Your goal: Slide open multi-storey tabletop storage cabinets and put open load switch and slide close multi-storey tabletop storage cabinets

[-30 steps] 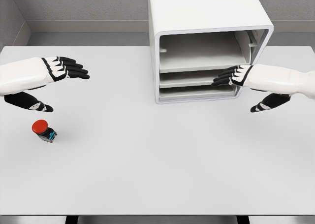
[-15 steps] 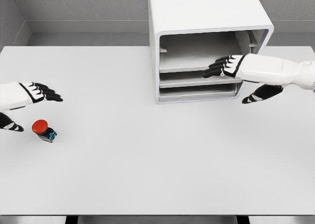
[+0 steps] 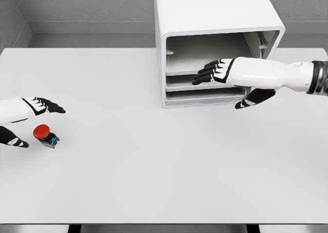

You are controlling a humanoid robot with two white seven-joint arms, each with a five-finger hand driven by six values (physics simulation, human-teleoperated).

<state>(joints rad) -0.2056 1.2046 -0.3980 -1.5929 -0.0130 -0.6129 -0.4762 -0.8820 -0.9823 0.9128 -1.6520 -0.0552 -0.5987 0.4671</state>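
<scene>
Cabinet (image 3: 215, 43), white and boxy, is sitting at the back of a pale table (image 3: 154, 182), its open front facing the camera and showing three stacked shallow drawers. This is the only view, from the robot's head.

The right hand (image 3: 218, 71) is reaching in from the right edge, across the cabinet's front. Its black fingers (image 3: 202, 75) are lying straight and close together, pointing left over the lip of the middle drawer (image 3: 179, 82), while the thumb (image 3: 252, 99) is hanging below, apart from them. The hand is gripping nothing. It appears to be lining up to hook a drawer front and pull it toward the camera, though contact cannot be confirmed.

The left hand (image 3: 31, 107) is entering at the left edge, low on the table. Its fingers (image 3: 48, 106) are extended and slightly fanned, thumb (image 3: 13, 140) dropped beneath, holding nothing. It is hovering just beside the load switch (image 3: 45, 134), a small block with a red round cap, likely readying a grasp.

The load switch is resting on the table near the left edge, well apart from the cabinet.

Bare tabletop is stretching between switch and cabinet, giving open room for a drawer to slide out and for carrying the switch across. The table's near edge is running along the bottom.
</scene>
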